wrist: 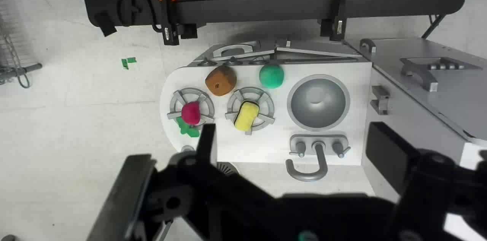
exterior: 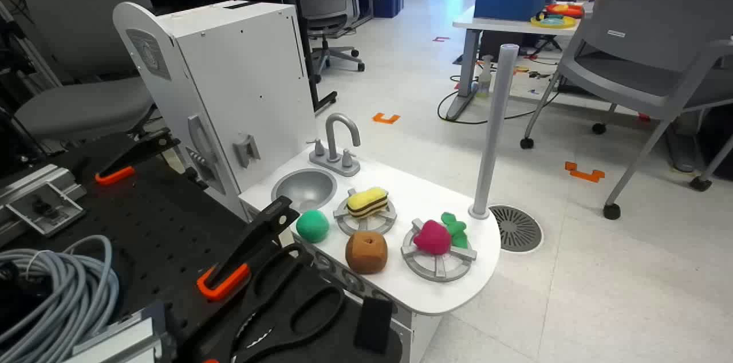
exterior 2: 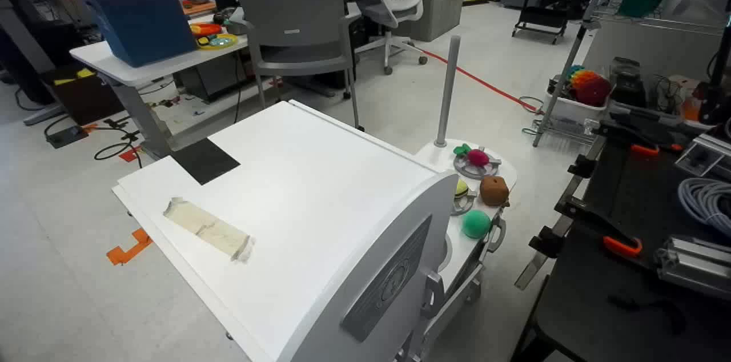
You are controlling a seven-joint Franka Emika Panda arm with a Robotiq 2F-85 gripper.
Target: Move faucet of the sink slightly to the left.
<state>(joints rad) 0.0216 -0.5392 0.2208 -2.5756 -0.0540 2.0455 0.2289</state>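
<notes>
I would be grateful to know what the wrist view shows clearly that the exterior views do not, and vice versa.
Only the wrist view clearly shows the gripper, which stands open. Only the exterior views show the blue storage bin on a white table. All share the green ball, brown toy and pink toy. The faucet appears in the wrist view and in an exterior view.

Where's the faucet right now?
The faucet is right of center in the wrist view, at the edge of the white countertop, just below the sink. In an exterior view, it stands beyond the sink, near the cabinet.
</notes>
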